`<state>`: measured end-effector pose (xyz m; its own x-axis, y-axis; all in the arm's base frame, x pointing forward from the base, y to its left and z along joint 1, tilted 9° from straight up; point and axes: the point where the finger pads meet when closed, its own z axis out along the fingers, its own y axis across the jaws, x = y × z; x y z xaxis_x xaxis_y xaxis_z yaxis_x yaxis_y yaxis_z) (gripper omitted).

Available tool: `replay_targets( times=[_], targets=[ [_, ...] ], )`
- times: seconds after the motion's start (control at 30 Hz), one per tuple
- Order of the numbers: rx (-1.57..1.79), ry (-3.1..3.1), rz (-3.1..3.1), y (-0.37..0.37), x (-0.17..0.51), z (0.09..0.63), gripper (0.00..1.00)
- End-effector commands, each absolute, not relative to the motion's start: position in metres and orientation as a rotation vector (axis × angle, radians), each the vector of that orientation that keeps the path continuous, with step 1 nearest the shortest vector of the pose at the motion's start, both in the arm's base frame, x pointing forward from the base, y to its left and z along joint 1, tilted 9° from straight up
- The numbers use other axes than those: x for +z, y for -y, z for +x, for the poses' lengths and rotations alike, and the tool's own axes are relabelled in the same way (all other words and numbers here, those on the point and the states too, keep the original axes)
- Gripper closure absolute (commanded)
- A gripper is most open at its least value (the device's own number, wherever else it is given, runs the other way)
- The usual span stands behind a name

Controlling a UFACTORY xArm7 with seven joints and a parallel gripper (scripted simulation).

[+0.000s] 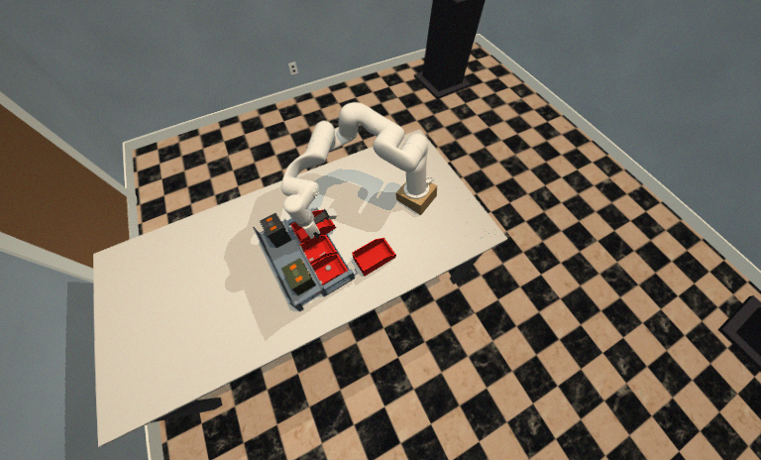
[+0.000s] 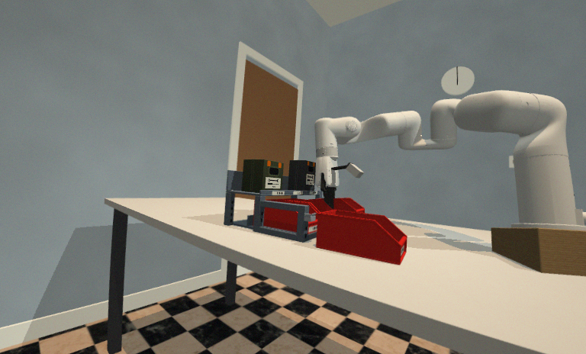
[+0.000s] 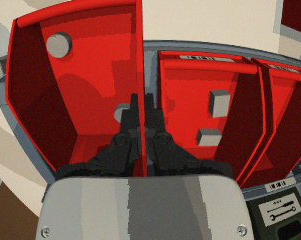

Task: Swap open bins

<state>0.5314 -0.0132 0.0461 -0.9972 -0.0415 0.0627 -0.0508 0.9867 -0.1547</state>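
My gripper (image 3: 142,107) is shut on the thin right side wall of a red open bin (image 3: 84,87) that holds a grey round part (image 3: 58,44). This bin (image 1: 317,225) is at the far end of the grey shelf's (image 1: 302,262) lower row and sticks out farther forward than its neighbours. I cannot tell whether it rests on the shelf floor. The gripper (image 2: 329,199) points straight down into it. A second red open bin (image 1: 374,255), with nothing visible inside, stands on the table in front of the shelf; it also shows in the side view (image 2: 360,236).
Two more red bins (image 3: 206,114) with grey cubes sit in the lower row beside the held one. A green box (image 2: 262,175) and a black box (image 2: 302,175) stand on the upper board. The arm's wooden base block (image 1: 416,195) is at the table's far side.
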Motion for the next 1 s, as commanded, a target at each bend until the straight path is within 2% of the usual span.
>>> replay_targets(
  times=[0.0,0.97],
  targets=[
    [0.241,3.076,0.073,0.0124,0.0482,0.5326,1.0],
    [0.242,3.107,0.077,0.0128,0.0461,0.5318,1.0]
  ],
)
